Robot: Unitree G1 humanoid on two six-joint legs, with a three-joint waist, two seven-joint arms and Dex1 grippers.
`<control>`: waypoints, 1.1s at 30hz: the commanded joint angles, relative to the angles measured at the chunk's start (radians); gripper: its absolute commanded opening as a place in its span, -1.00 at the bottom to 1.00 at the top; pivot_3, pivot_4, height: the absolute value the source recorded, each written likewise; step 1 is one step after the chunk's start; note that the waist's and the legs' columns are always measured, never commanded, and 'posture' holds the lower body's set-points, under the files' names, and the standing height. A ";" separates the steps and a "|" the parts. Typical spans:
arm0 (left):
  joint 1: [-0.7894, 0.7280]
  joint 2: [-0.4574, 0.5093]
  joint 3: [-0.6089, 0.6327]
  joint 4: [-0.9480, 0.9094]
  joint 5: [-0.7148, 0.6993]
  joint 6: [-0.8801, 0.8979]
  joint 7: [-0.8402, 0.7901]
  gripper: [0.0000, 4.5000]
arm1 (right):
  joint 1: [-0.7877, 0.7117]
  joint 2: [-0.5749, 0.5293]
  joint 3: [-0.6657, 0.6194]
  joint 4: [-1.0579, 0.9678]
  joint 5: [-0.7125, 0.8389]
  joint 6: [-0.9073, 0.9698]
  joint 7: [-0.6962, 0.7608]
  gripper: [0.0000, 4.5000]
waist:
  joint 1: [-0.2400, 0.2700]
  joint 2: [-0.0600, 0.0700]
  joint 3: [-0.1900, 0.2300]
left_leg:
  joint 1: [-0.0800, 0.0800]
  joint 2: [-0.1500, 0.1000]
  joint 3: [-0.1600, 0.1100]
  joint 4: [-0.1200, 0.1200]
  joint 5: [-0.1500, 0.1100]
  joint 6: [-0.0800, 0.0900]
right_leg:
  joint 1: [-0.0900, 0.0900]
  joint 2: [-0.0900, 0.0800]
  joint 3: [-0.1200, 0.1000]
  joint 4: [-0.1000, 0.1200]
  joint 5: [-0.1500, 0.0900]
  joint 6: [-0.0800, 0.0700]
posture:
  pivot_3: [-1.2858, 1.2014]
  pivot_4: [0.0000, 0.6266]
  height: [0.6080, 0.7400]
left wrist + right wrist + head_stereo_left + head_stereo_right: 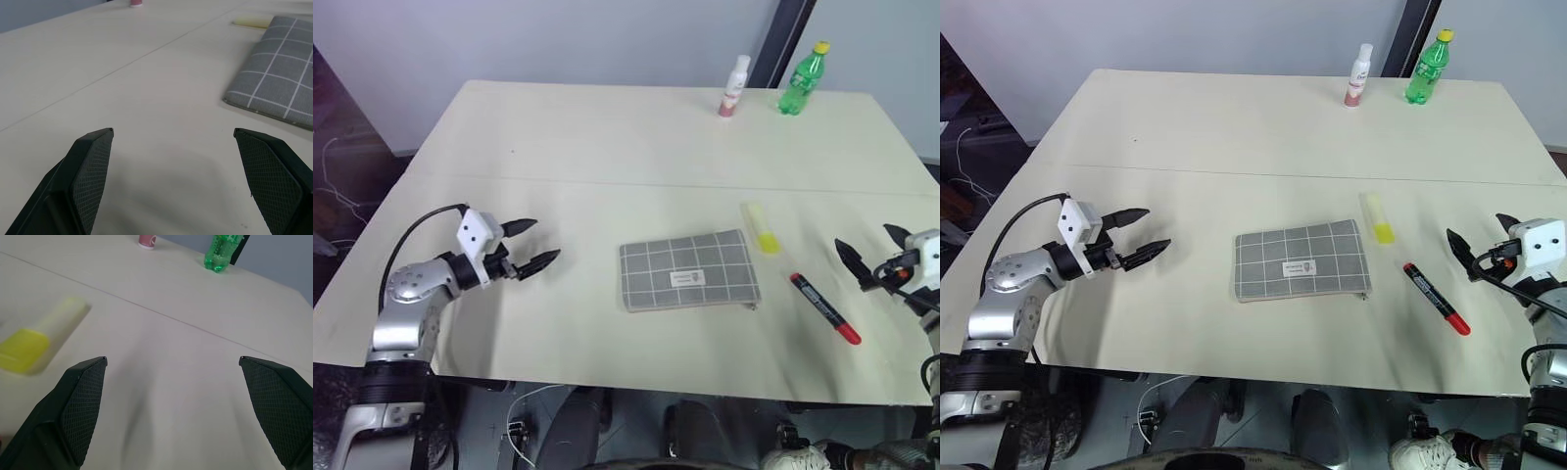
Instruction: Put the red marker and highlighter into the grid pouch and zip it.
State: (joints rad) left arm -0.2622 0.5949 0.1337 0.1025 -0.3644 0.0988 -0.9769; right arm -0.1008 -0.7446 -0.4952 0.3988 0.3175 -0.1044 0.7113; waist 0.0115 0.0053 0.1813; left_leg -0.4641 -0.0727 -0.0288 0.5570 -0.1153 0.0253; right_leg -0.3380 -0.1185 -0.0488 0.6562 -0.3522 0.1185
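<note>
Robot test room or lab, indoors.
Large pale table against a plain grey-blue wall; loose cables trail on the dark floor, and a person's white sneakers stand beside the table edge.

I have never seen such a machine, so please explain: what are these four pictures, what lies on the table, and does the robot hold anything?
This is a humanoid robot with two arms. Two pictures come from cameras in its head, looking down over a pale table. The other two come from cameras on each wrist, looking out between that arm's two black jaws.

On the table lie the grid pouch, the yellow highlighter beside its far right corner, and the red marker to its right. At the far edge stand a green bottle and a small white bottle.

The left gripper and the right gripper are both open, and they hold nothing.
</note>
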 commanded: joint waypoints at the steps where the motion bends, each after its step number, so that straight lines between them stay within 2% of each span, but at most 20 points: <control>1: -0.001 -0.015 0.008 -0.028 -0.006 -0.039 0.011 0.85 | 0.005 -0.029 -0.017 -0.007 -0.001 -0.018 0.004 1.00 | 0.000 0.000 0.000 | 0.000 0.000 0.000 0.000 0.000 0.000 | 0.000 0.000 0.000 0.000 0.000 0.000 | 0.03 -0.52 1.00; 6: 0.018 -0.041 -0.005 -0.057 0.010 -0.040 0.041 0.85 | 0.033 -0.034 -0.024 -0.035 0.010 0.004 0.006 1.00 | 0.000 0.000 0.000 | 0.000 0.000 0.000 0.000 0.000 0.000 | 0.000 0.000 0.000 0.000 0.000 0.000 | 0.03 -0.52 1.00; 13: 0.018 -0.032 -0.020 -0.046 -0.014 -0.068 -0.038 0.85 | 0.049 -0.038 -0.036 -0.054 0.013 0.000 -0.006 1.00 | 0.000 0.000 0.000 | 0.000 0.000 0.000 0.000 0.000 0.000 | 0.000 0.000 0.000 0.000 0.000 0.000 | 0.03 -0.52 1.00; 31: 0.022 -0.022 -0.032 -0.019 0.019 -0.187 -0.086 0.85 | 0.038 -0.022 -0.039 -0.058 0.032 0.025 -0.030 1.00 | 0.000 0.000 0.000 | 0.000 0.000 0.000 0.000 0.000 0.000 | 0.000 0.000 0.000 0.000 0.000 0.000 | 0.03 -0.52 1.00; 33: 0.022 -0.022 -0.037 -0.014 0.026 -0.195 -0.083 0.86 | 0.037 -0.017 -0.040 -0.080 0.061 0.059 -0.016 0.77 | 0.000 0.000 0.000 | 0.000 0.000 0.000 0.000 0.000 0.000 | 0.000 0.000 0.000 0.000 0.000 0.000 | 0.03 -0.52 1.00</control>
State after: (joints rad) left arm -0.2395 0.5653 0.0943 0.0980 -0.3413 -0.0733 -1.0604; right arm -0.0534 -0.7586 -0.5117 0.3726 0.3462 -0.0601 0.6887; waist 0.0117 0.0053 0.1813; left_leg -0.4642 -0.0726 -0.0287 0.5571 -0.1153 0.0254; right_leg -0.3379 -0.1187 -0.0487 0.6562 -0.3523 0.1182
